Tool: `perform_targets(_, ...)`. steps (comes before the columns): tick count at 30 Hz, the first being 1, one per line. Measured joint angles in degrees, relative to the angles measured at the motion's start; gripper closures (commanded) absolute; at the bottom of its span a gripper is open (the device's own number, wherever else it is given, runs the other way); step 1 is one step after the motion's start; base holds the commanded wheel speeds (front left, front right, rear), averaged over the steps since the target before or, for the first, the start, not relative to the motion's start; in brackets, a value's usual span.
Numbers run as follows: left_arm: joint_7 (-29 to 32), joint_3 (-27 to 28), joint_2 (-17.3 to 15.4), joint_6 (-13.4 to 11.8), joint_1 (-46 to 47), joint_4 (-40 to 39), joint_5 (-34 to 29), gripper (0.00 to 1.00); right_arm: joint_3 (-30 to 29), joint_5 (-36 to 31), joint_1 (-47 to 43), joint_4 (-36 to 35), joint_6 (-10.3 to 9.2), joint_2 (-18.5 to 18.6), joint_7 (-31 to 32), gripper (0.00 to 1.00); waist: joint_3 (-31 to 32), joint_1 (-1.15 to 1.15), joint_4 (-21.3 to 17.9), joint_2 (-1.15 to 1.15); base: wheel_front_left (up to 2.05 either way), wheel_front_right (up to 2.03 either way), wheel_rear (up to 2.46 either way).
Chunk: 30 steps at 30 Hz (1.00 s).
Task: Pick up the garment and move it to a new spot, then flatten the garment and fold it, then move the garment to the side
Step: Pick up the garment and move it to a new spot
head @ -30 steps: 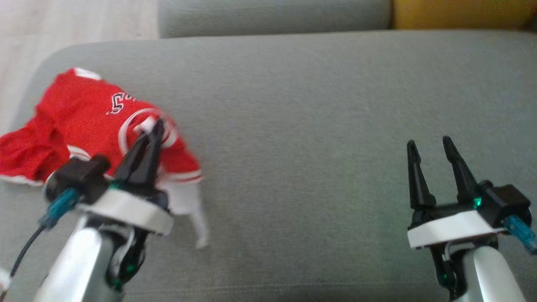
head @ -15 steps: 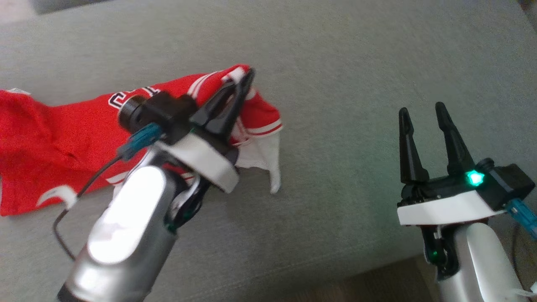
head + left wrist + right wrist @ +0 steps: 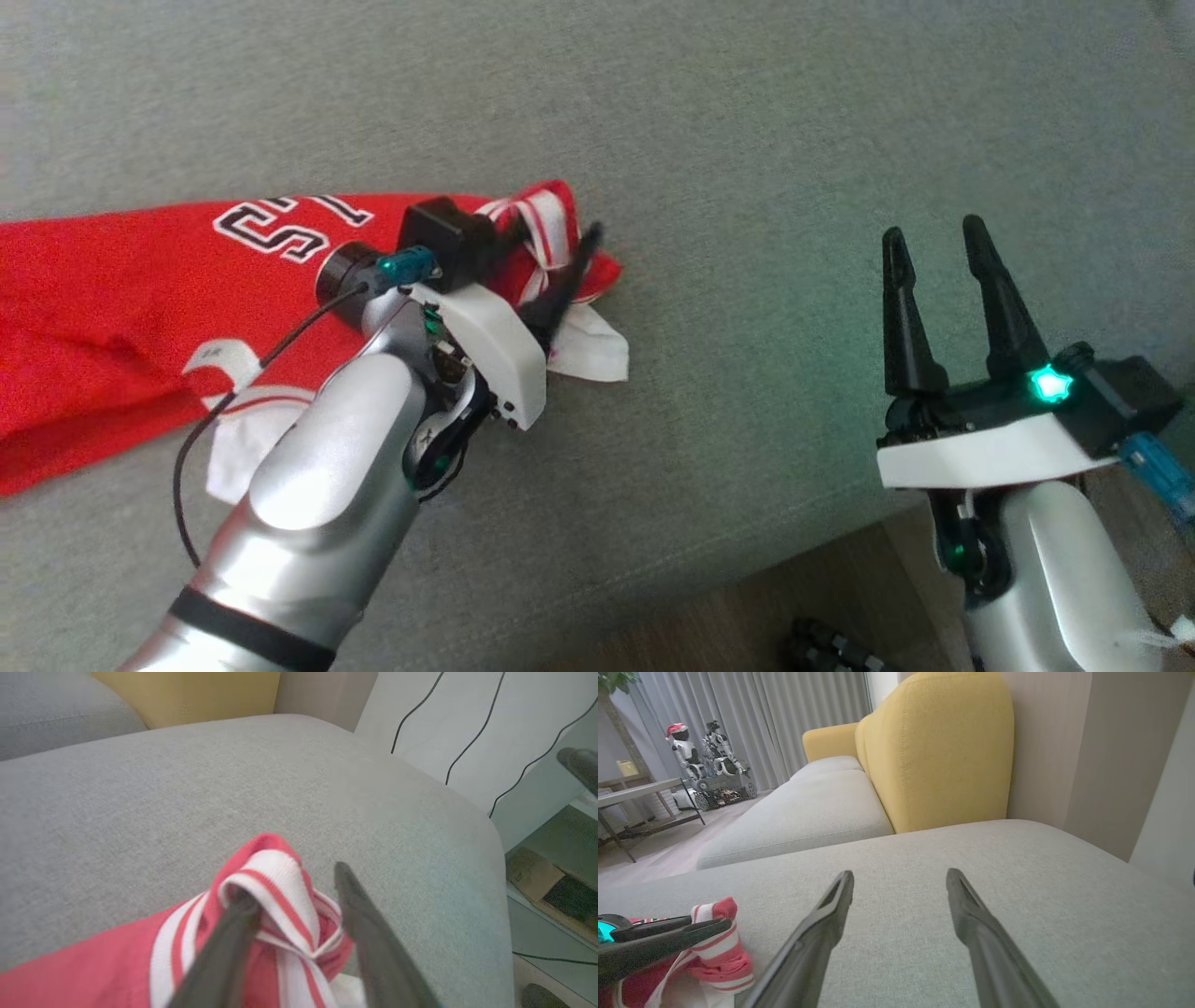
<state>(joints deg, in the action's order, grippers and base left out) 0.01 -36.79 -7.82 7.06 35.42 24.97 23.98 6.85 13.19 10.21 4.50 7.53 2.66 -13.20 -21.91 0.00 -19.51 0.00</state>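
While the red garment (image 3: 112, 299) lies along the sofa's (image 3: 747, 140) left half, my left gripper (image 3: 292, 886) stands open, striped collar loose between its fingers. Right gripper (image 3: 934, 229) open near the front edge. Relocation looks done; flattening next needs fresh corner grips.

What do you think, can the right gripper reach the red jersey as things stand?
Probably yes: the right gripper is open over bare couch, with nothing between it and the jersey. The left gripper straddles its near end, though.
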Motion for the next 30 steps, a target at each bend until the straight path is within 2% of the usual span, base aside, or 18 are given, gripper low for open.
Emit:
perform_targets(6,-5.93,0.40,0.02,-0.43,0.19,-0.87,0.41,0.00,-1.03,-1.45,0.90,0.67,0.00,0.01,0.01,0.00,1.61,0.00,3.44,0.00,0.00,0.00,0.00)
perform_targets(13,-11.37,5.73,-1.93,-5.64,-3.97,-5.38,1.75,0.00,-2.38,-4.12,0.91,0.91,0.00,0.01,1.57,0.00,4.87,0.00,9.21,0.00,0.00,0.00,0.00)
perform_targets(14,-11.37,5.73,-1.93,-5.64,-3.97,-5.38,1.75,0.00,-2.38,-4.12,0.91,0.91,0.00,0.01,1.57,0.00,4.87,0.00,9.21,0.00,0.00,0.00,0.00)
perform_targets(18,-12.81,10.79,-5.14,-9.16,-8.10,-6.98,3.31,0.00,-3.24,-5.09,0.85,0.88,0.00,0.03,2.74,0.00,6.89,0.00,12.63,0.00,0.00,0.00,0.00)
perform_targets(23,-13.74,15.91,-9.35,-12.41,-12.49,-8.35,3.39,0.00,-3.39,-6.26,0.79,1.13,0.00,0.04,4.03,0.00,8.99,0.00,16.46,0.00,0.00,0.00,0.00)
perform_targets(26,-13.81,17.88,-11.13,-13.72,-15.62,-9.47,3.38,0.00,-3.41,-6.80,0.73,1.61,0.00,0.04,4.68,0.00,10.16,0.00,18.19,0.00,0.00,0.00,0.00)
perform_targets(30,-14.25,19.53,-12.57,-14.21,-19.84,-11.55,3.39,0.00,-3.34,-6.89,0.65,2.09,0.00,0.04,5.23,0.00,11.70,0.00,19.51,0.00,0.00,0.00,0.00)
